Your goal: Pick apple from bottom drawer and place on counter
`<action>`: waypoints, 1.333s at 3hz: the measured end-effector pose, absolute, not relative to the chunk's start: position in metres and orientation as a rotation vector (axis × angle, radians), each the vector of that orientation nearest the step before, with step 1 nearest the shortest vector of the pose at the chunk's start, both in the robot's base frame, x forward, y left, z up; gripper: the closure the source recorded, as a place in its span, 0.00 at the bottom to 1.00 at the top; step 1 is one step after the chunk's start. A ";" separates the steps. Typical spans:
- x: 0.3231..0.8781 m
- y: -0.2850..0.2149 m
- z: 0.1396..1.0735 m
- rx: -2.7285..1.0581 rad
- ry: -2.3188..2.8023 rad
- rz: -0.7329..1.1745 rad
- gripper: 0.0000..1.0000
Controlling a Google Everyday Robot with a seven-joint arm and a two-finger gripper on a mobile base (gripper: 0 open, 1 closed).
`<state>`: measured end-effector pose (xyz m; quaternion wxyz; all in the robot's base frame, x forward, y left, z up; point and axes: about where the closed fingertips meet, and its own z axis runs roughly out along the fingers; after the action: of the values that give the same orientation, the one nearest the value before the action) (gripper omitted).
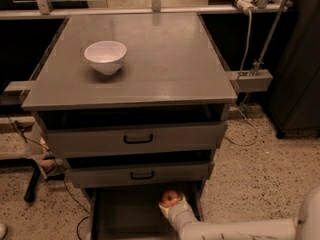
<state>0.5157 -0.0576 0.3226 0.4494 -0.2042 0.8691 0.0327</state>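
The small red apple [170, 198] with yellowish patches is held in my gripper, lifted off the floor of the open bottom drawer [125, 216], at its back right under the middle drawer. My gripper [171, 205] reaches into that drawer from the lower right and sits right at the apple, closed around it. The white arm runs off to the bottom right corner. The grey counter [165, 64] on top of the cabinet holds a white bowl [105, 57] at its left side.
The two upper drawers [135, 139] with black handles stand slightly pulled out above the bottom one. Cables and a black stand leg [34, 181] lie on the speckled floor at left. A dark cabinet [300, 59] stands at right.
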 end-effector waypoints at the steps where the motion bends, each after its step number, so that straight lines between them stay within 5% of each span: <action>1: 0.497 -0.082 0.360 -0.470 2.173 0.023 1.00; 4: 0.480 -0.105 0.409 -0.445 2.179 -0.020 1.00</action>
<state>0.4805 -0.1047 0.4087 0.4428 -0.1792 0.8785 -0.0082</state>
